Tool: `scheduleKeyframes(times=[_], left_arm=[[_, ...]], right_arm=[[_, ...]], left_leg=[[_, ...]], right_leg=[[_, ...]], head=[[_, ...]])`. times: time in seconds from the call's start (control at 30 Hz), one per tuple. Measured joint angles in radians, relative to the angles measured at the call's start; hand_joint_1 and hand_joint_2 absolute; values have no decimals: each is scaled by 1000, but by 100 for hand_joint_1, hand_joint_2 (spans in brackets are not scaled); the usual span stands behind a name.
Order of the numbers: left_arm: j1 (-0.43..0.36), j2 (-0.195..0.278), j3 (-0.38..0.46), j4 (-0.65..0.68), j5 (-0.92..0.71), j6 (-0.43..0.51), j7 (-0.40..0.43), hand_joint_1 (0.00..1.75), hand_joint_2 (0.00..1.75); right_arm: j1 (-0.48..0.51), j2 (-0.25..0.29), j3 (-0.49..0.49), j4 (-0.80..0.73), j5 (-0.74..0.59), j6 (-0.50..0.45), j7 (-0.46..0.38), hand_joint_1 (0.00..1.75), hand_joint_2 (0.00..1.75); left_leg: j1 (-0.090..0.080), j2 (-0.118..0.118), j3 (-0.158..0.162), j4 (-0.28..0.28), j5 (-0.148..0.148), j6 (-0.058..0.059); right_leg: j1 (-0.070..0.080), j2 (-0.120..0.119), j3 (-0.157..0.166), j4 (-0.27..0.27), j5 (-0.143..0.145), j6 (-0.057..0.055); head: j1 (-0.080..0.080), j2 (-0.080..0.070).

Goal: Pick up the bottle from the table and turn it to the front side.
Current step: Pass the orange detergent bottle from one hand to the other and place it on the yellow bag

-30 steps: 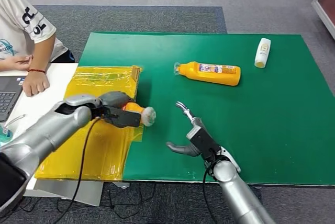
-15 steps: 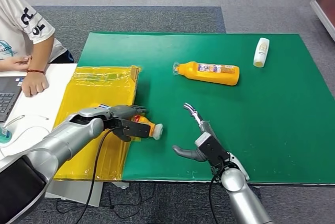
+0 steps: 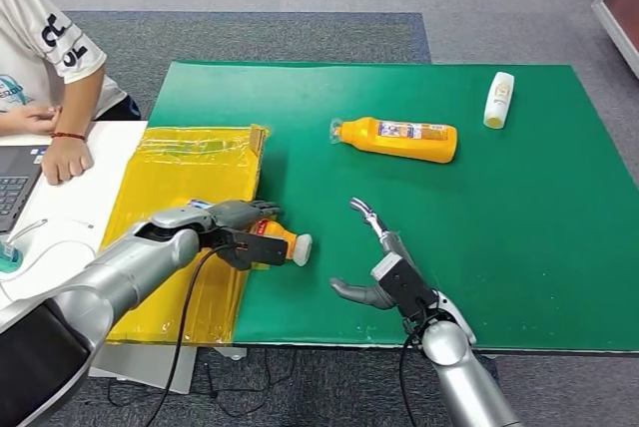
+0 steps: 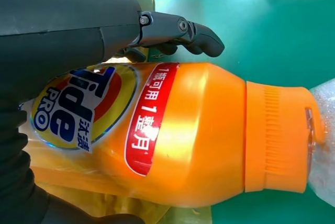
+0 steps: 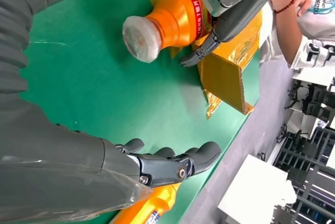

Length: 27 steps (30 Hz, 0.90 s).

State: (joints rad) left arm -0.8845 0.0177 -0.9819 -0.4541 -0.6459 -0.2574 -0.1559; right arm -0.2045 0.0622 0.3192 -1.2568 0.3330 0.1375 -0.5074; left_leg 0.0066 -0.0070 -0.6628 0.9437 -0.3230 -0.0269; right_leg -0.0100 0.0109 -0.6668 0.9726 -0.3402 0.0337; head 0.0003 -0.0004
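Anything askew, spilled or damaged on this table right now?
Nothing spilled or visibly damaged. The second orange bottle and the white bottle lie on their sides on the green mat. The left hand holds an orange bottle sideways, cap wrapped in clear film. The right hand is open.

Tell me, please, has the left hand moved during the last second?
Yes. The left hand, gripping the orange bottle, came down toward the table.
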Motion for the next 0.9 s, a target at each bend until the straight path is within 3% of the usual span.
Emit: scheduleKeyframes(times=[0.17, 0.23, 0.3, 0.37, 0.47, 0.63, 0.9], left_arm=[[29, -9, 32, -9, 26, 90, -28, 0, 175], [62, -11, 69, -41, 68, 167, -96, 0, 175], [117, -12, 131, -105, 139, 205, -218, 0, 175], [178, -11, 200, -185, 215, 164, -330, 0, 175], [253, -9, 286, -293, 281, 101, -406, 0, 175], [316, -1, 373, -388, 301, 73, -429, 0, 175], [350, 3, 428, -446, 350, 21, -461, 0, 175]], right_arm=[[3, 0, -13, 4, 2, -2, 0, 0, 175], [12, -1, -21, 4, 4, -7, -4, 0, 175], [26, -2, -29, 4, 7, -10, -13, 0, 175], [34, -3, -34, 6, 8, -9, -21, 0, 175], [36, -4, -38, 13, 9, -9, -27, 0, 175], [35, -6, -40, 26, 9, -9, -29, 0, 175], [34, -6, -42, 36, 9, -9, -29, 0, 175]], left_leg=[[0, 0, 0, 0, 0, 0], [0, 0, 0, 0, 0, 0], [0, 0, -1, 0, -1, 0], [0, 0, -1, 0, -2, 1], [0, 0, 0, 0, -3, 1], [0, 0, 0, 0, -2, 1], [0, 0, 0, 0, -2, 1]], right_leg=[[0, 0, 0, 0, 0, 0], [0, 0, 0, 0, 0, 1], [0, 0, 0, 0, 0, 1], [0, 0, 0, 0, -1, 1], [0, 0, 0, 0, -2, 0], [0, 0, 0, 0, -2, 0], [0, 0, 0, 0, -2, 1]], head=[[0, 0], [0, 0], [0, 0], [0, 0], [0, 0], [0, 0], [0, 0]])
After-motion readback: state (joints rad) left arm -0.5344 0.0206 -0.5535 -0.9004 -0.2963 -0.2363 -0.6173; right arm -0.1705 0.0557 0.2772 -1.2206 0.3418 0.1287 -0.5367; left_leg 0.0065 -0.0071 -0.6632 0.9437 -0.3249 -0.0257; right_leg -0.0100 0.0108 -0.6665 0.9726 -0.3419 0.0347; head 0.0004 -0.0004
